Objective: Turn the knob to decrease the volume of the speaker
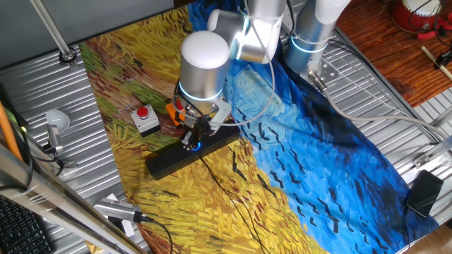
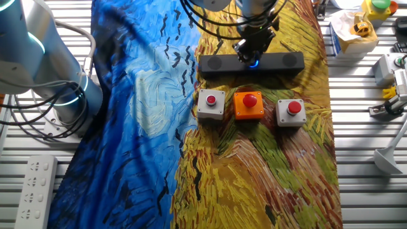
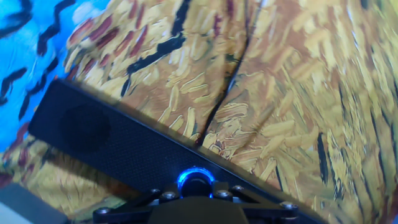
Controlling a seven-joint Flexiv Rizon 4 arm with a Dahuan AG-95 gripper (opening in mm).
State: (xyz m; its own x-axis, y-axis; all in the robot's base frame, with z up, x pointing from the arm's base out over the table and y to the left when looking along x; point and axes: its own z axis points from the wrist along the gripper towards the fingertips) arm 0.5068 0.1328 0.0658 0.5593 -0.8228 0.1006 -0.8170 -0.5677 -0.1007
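Observation:
The speaker (image 1: 164,164) is a long black bar lying across the yellow painted cloth; it also shows in the other fixed view (image 2: 219,63) and in the hand view (image 3: 106,134). The knob (image 3: 196,180) sits at its middle, ringed by blue light, and the glow shows in both fixed views (image 1: 194,147) (image 2: 254,62). My gripper (image 1: 192,140) (image 2: 251,54) stands straight down on the knob, with its fingers drawn in around it. In the hand view the gripper (image 3: 196,198) covers the knob's near side and the fingertips are hidden.
Just beside the speaker stand a grey button box (image 2: 211,104), an orange button box (image 2: 248,105) and a second grey box (image 2: 291,112), each with a red button. A thin black cable (image 3: 217,106) runs from the speaker over the cloth. Metal table slats border the cloth.

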